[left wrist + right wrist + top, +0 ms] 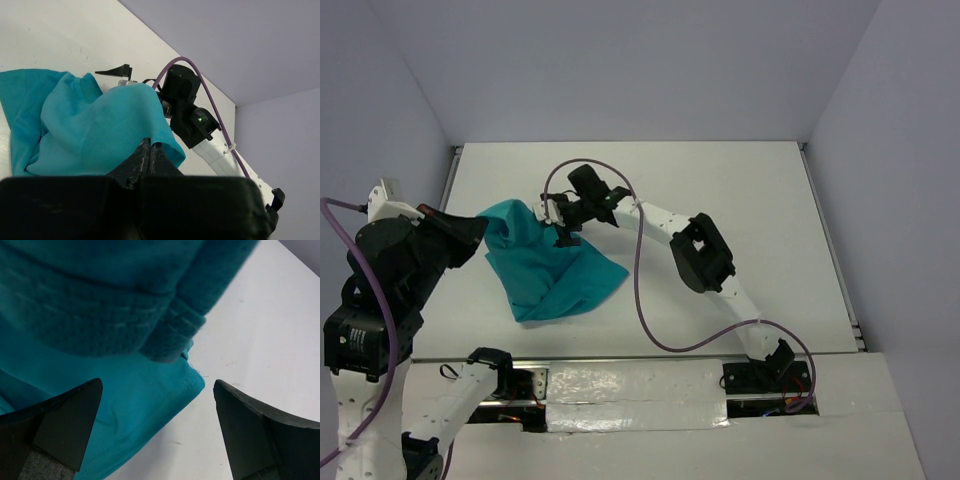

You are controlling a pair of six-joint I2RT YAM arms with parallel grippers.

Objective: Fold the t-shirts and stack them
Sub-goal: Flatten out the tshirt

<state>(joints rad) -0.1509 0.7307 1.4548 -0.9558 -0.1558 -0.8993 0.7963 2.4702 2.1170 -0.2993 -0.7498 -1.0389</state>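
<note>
The teal t-shirt lies crumpled on the left half of the white table. My left gripper is shut on a fold at the shirt's left edge, and the left wrist view shows its fingertips pinching the cloth and holding it raised. My right gripper is open over the shirt's far edge. In the right wrist view its fingers stand wide apart around a hemmed corner of the shirt that lies on the table, and a bunched fold hangs close above.
A purple cable loops from the right arm over the table's middle. Grey walls enclose the table at the back and sides. A metal rail with the arm bases runs along the near edge.
</note>
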